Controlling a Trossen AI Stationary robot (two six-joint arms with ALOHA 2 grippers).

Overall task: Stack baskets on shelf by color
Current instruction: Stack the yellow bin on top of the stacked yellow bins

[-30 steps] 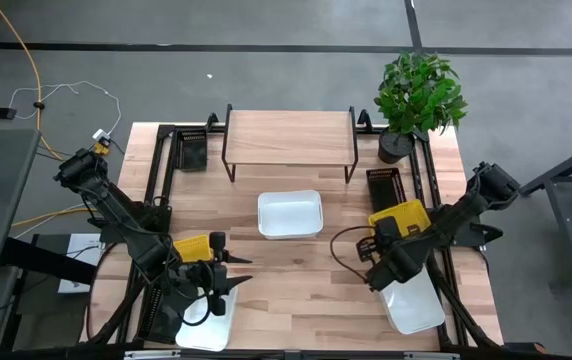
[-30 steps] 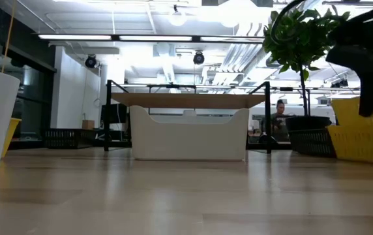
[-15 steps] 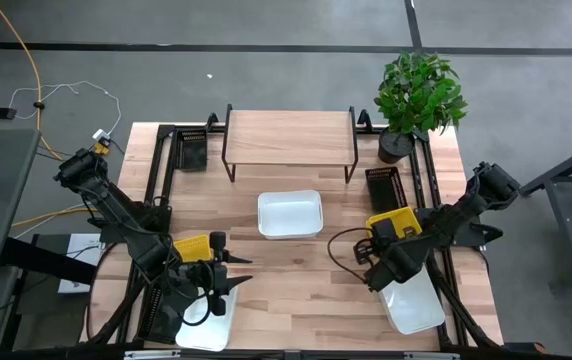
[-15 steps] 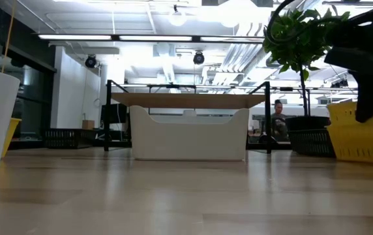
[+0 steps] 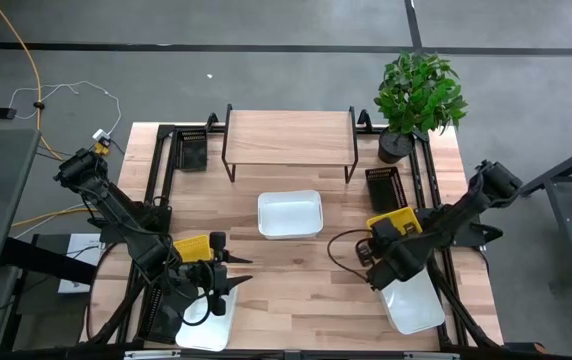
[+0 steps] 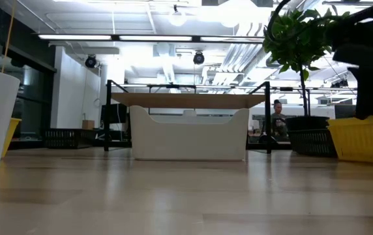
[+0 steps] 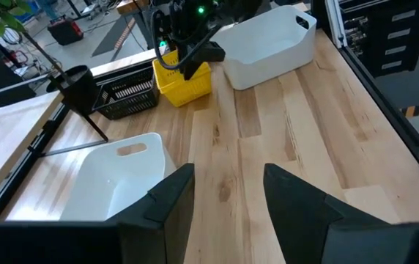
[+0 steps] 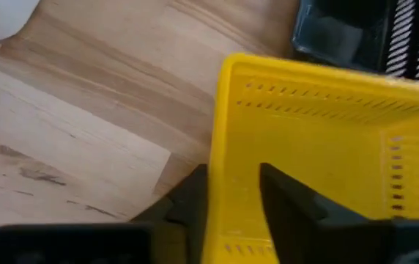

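Observation:
My right gripper (image 5: pixel 379 243) is letting go of a small yellow basket (image 5: pixel 398 221) on the table's right side, next to a black slotted basket (image 5: pixel 385 184). A large white basket (image 5: pixel 290 214) stands in the table's middle in front of the shelf (image 5: pixel 289 133). My left gripper (image 7: pixel 228 198) is open near the table's near left corner, above another white basket (image 5: pixel 204 318), touching nothing. A second yellow basket (image 5: pixel 191 246) lies beside the left arm. A third white basket (image 5: pixel 413 300) sits near the right near edge. My right gripper straddles the yellow basket's short end wall (image 8: pixel 231 187), one finger (image 8: pixel 290 209) inside the basket and one outside. The fingers come from the table's right side, slanting down. The basket (image 6: pixel 362 138) sits level, its bottom down at the table top.
A second black slotted basket (image 5: pixel 194 150) lies at the far left beside the shelf. A potted plant (image 5: pixel 416 95) stands at the far right corner. Black frame rails (image 5: pixel 161 175) run along both table sides. Bare wood lies between the middle white basket and the near edge.
My right gripper has stayed nearly in place at the yellow basket and begun to open. The basket, tilted and lifted a second ago, has come level and sunk to the table top. The left arm has kept still.

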